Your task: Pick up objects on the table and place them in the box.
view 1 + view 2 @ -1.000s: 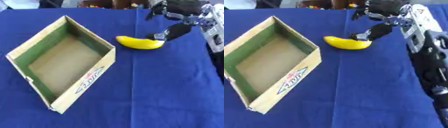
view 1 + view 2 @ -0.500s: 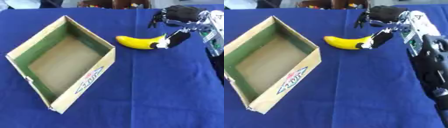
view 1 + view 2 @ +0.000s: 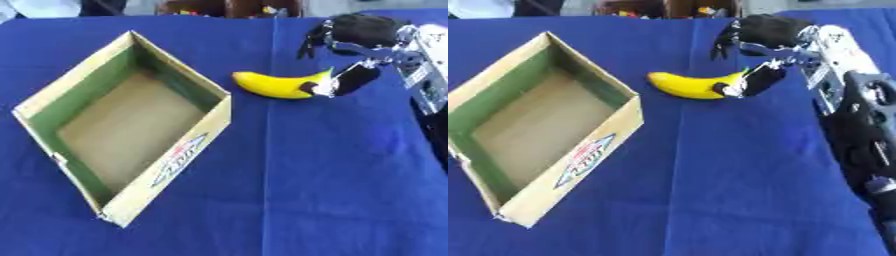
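A yellow banana (image 3: pixel 273 85) lies on the blue cloth just right of the open cardboard box (image 3: pixel 179 145), which has green inner walls and nothing inside. My right hand (image 3: pixel 363 30) hovers at the banana's right end. Its thumb (image 3: pixel 350 80) reaches down and touches that end, while its fingers (image 3: pixel 308 44) hang a little above and behind the fruit, apart from it. The hand is open and holds nothing. My left hand shows in neither view.
My right forearm (image 3: pixel 859 130) runs down the right edge. Some small coloured things (image 3: pixel 227 7) sit beyond the table's far edge. Blue cloth (image 3: pixel 332 175) stretches in front of the banana and box.
My right hand has come down toward the banana, fingers lower than before, and the thumb now rests at its right end. The banana and box have stayed put.
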